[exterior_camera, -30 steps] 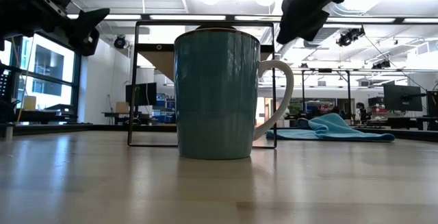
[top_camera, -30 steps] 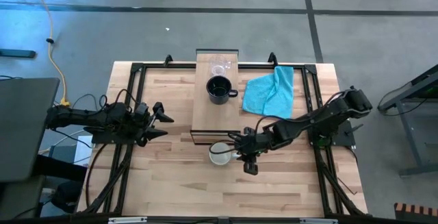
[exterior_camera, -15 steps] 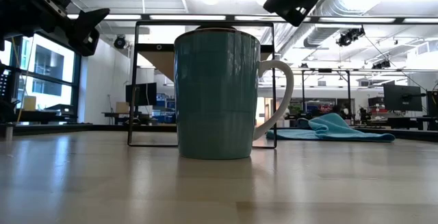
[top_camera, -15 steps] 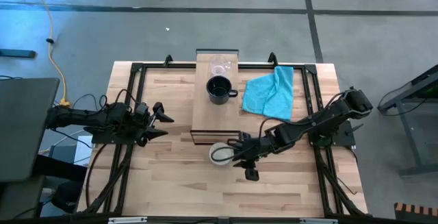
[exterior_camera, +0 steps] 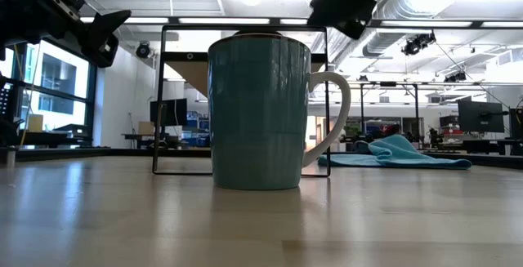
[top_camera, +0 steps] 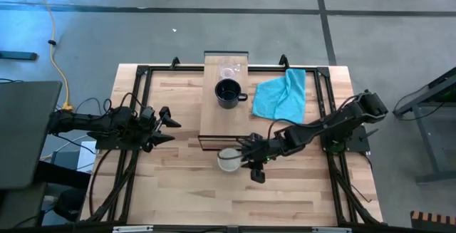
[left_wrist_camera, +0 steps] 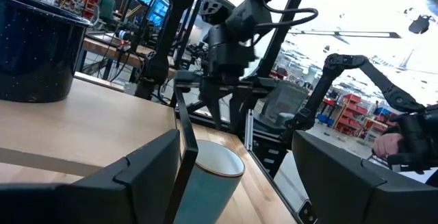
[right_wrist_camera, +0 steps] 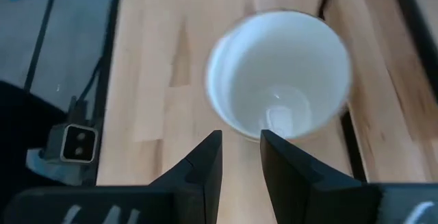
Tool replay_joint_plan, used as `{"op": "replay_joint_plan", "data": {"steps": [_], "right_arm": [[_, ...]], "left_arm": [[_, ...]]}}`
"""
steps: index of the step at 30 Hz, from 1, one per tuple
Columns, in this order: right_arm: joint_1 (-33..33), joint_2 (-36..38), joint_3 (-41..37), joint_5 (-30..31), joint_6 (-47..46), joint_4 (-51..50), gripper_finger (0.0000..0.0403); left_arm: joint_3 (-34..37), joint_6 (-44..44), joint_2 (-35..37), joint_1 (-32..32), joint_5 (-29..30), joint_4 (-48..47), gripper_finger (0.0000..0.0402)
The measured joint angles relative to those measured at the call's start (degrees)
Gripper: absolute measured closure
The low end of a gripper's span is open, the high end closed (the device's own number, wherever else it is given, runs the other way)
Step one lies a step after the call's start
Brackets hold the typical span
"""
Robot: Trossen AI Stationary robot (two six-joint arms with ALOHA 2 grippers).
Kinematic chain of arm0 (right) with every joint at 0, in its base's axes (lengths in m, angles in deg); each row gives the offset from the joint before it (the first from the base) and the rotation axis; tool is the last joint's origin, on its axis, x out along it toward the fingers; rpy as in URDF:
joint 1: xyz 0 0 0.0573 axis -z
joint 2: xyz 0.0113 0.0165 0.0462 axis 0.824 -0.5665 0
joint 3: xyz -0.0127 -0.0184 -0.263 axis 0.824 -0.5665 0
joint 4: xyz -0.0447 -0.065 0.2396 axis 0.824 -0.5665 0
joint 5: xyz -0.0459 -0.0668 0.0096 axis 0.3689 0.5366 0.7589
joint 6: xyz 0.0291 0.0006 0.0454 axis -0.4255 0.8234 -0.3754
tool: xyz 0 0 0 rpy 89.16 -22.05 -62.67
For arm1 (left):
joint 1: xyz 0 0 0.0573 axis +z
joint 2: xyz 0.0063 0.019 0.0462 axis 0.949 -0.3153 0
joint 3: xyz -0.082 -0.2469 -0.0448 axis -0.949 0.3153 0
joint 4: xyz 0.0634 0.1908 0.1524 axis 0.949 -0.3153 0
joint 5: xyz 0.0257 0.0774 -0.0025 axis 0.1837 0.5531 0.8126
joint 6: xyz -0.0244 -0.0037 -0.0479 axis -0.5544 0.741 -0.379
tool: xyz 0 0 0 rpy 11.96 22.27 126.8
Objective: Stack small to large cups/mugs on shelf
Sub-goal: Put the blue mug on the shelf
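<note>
Risk: right gripper (top_camera: 251, 161) hovers above the teal mug (top_camera: 229, 159), jaws a narrow gap apart holding nothing; descending off-centre could clip the rim and tip it. Mug stands upright on the worktop (top_camera: 178, 190) just off the shelf (top_camera: 214, 119) end, long axis vertical, mouth up, handle toward the right arm. Left gripper (top_camera: 165, 125) waits wide open, empty, at the left.

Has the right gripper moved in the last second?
Yes. In the high view the right gripper has shifted toward the end of the long light-wood shelf, now above the rim of the teal handled mug, which hasn't moved.
</note>
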Motion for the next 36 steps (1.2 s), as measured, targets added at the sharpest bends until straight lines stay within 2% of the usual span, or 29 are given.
{"op": "replay_joint_plan", "data": {"steps": [3, 12, 21, 36], "right_arm": [[0.7, 0.0, 0.0, -0.3, -0.8, -0.3, 0.0313], [0.6, 0.0, 0.0, -4.2, 9.9, 2.2, 0.0313], [2.6, 0.0, 0.0, -6.5, 9.7, 2.2, 0.0313], [2.4, 0.0, 0.0, -6.6, 7.3, 2.3, 0.0313]], "left_arm": [[0.0, 0.0, 0.0, 0.0, 0.0, 0.0, 0.0131], [0.0, 0.0, 0.0, 0.0, 0.0, 0.0, 0.0131], [0.0, 0.0, 0.0, 0.0, 0.0, 0.0, 0.0130], [0.0, 0.1, 0.0, 0.0, 0.0, 0.0, 0.0130]]}}
